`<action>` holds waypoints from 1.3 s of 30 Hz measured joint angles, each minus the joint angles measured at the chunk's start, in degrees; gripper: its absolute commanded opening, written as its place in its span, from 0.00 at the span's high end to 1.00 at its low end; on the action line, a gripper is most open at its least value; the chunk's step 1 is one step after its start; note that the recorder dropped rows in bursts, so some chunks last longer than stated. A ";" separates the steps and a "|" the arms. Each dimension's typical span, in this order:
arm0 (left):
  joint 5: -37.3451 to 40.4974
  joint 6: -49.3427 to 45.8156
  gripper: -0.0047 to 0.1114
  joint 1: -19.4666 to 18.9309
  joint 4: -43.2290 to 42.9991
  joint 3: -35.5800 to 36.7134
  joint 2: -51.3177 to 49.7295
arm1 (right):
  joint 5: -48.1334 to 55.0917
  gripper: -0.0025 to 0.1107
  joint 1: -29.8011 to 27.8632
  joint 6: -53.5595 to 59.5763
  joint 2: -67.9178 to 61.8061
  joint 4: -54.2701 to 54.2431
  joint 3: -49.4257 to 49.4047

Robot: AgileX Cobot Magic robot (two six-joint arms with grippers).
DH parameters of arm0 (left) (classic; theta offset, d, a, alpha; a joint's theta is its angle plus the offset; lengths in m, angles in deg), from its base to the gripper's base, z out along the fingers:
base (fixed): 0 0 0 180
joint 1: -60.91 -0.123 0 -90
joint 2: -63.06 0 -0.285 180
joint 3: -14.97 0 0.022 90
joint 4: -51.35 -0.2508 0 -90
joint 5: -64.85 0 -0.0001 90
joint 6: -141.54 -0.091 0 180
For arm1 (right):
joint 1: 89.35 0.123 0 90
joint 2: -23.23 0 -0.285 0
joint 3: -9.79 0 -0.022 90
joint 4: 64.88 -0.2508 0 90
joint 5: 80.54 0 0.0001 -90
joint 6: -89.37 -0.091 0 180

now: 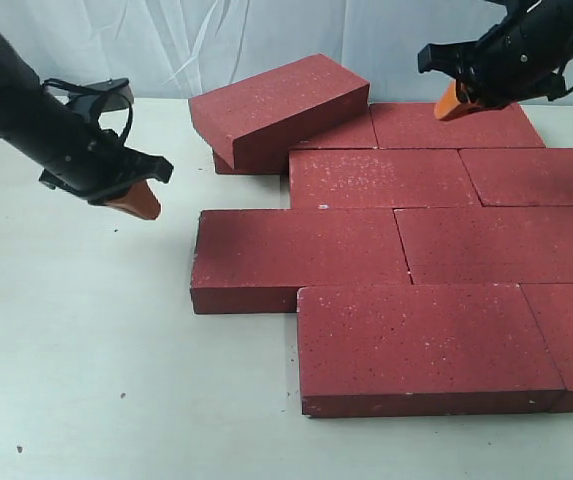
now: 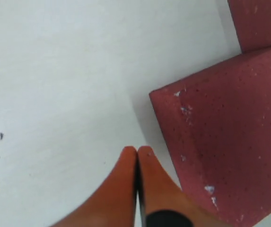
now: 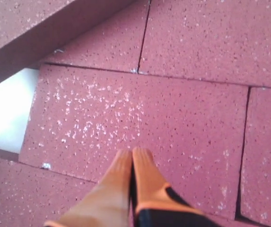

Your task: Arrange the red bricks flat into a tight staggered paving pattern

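On the table [image 1: 86,380], your red bricks [image 1: 386,178] are lying staggered, one tilted brick [image 1: 276,105] leaning far left. Both pairs of jaws are pressing together, empty.

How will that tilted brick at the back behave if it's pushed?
The tilted brick looks rigid and probably heavy, being thick and solid. Its gritty face should resist sliding. Propped on a brick beneath, it may drop flat rather than glide.

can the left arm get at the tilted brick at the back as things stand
Probably yes: only open table lies between the left gripper and the tilted brick, though its jaws are shut.
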 measured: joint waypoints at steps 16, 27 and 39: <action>-10.77 0.00 0.96 0.00 10.73 -4.05 0.00 | 2.79 0.98 0.00 -1.69 -15.50 0.00 24.34; -15.81 0.00 0.96 0.11 17.45 -8.94 -2.86 | 3.58 0.98 0.00 -4.20 -24.76 0.00 35.54; -15.99 10.73 0.96 0.35 13.21 -16.81 -10.22 | -1.41 0.98 0.00 -7.91 -32.24 -2.64 42.17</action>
